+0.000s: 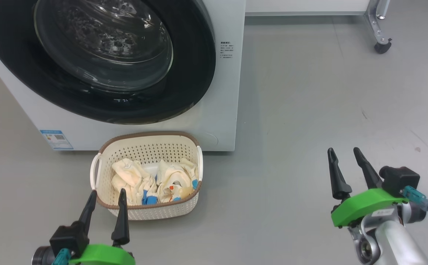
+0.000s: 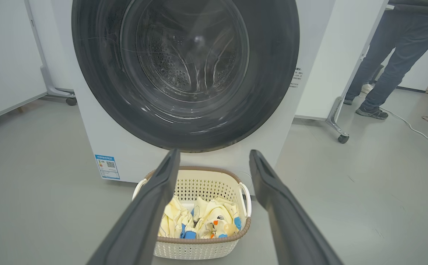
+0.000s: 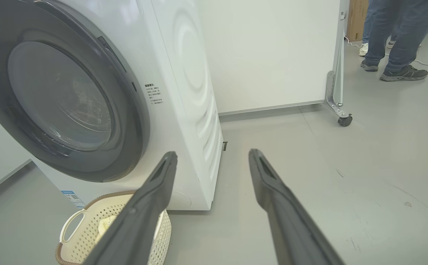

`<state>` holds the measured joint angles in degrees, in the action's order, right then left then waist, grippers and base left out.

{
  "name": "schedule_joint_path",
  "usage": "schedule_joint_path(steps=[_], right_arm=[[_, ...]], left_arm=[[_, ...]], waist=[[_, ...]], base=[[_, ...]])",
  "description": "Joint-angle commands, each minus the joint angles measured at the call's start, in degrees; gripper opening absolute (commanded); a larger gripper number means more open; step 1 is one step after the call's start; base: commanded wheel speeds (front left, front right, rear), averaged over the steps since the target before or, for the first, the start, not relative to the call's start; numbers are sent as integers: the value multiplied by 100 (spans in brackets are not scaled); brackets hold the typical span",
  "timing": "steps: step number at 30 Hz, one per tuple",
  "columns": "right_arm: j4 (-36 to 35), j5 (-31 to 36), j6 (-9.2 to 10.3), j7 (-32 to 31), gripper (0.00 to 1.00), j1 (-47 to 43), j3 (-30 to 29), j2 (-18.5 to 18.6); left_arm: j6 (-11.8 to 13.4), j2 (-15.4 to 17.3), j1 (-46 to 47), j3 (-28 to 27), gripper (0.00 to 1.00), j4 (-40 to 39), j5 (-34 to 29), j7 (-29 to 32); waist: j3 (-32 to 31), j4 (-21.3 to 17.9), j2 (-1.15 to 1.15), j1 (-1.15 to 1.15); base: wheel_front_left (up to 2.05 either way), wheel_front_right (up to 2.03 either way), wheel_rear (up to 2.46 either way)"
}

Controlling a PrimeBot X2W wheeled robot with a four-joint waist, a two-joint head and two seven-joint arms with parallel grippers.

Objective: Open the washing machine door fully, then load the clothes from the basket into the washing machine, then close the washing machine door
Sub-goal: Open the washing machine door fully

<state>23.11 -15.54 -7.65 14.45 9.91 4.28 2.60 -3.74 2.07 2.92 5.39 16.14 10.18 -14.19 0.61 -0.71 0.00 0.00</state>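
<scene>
The white washing machine [image 1: 221,92] [image 2: 125,154] [image 3: 188,92] stands ahead with its black-rimmed door [image 1: 184,73] [image 2: 273,73] [image 3: 133,121] flat against the front. On the floor before it sits the cream basket [image 1: 147,147] [image 2: 206,180] [image 3: 85,235] holding pale yellow clothes [image 1: 162,180] [image 2: 206,217] with blue cuffs. My left gripper [image 1: 107,195] [image 2: 214,156] is open just in front of the basket's near rim, nothing between its fingers. Off to the right my right gripper [image 1: 344,152] [image 3: 212,154] hovers open over bare floor.
A white panel on a castered metal leg [image 1: 381,44] [image 2: 341,136] [image 3: 343,117] stands right of the machine. A person's legs [image 2: 387,55] [image 3: 394,36] are beyond it, with a cable on the floor [image 2: 413,127]. Grey floor [image 1: 309,110] spreads to the right.
</scene>
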Motion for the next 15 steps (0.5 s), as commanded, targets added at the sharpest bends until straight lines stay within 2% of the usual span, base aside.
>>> schedule_joint_path(steps=[1, 15], right_arm=[[-152, 32, 16, 55, 100, 238, 142, 28], [-157, 50, 16, 55, 100, 238, 153, 28]], left_arm=[[-13, 81, 114, -190, 100, -160, -6, -81], [-20, 81, 108, -176, 100, -156, -10, -81]], waist=[[0, -1, 0, 0], [19, 10, 0, 0]], base=[[0, 0, 0], [0, 0, 0]])
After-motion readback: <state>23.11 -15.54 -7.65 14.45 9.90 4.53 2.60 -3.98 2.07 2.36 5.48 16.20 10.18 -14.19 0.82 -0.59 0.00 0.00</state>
